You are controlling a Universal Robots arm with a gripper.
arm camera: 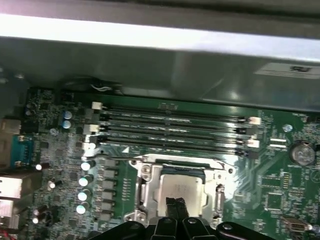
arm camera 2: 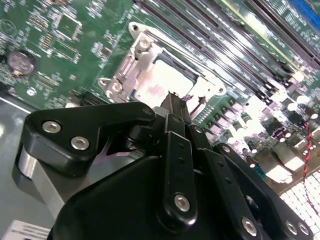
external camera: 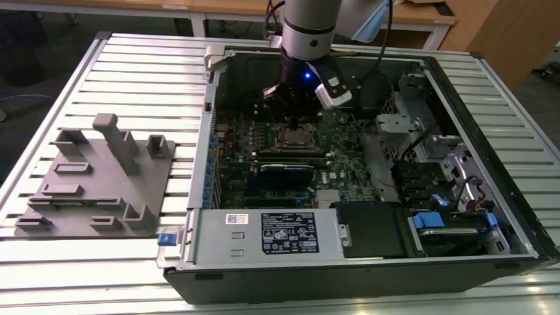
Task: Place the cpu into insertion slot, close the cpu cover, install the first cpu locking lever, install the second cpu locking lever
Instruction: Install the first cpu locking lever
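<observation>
In the open computer case (external camera: 368,262) the cpu (arm camera: 181,189), with its pale silver top, lies in the insertion slot (arm camera: 180,173) on the green board. The cpu cover (arm camera: 148,186), a dull metal frame, lies flat around it with the chip showing through its window. My gripper (arm camera: 175,204) hangs just above the cpu's near edge, its black fingertips pressed together with nothing between them. In the second wrist view the gripper (arm camera 2: 176,102) points at the cpu (arm camera 2: 167,77) and the cover (arm camera 2: 129,69). In the exterior view the gripper (external camera: 295,123) stands over the socket.
Long black memory slots (arm camera: 175,131) run beside the socket. A row of capacitors (arm camera: 85,180) stands on the other side, and a coin battery (arm camera: 300,152) sits nearby. On the table at the exterior view's left lies a grey fixture block (external camera: 96,177). Drive bays and cables (external camera: 437,170) crowd the case's right.
</observation>
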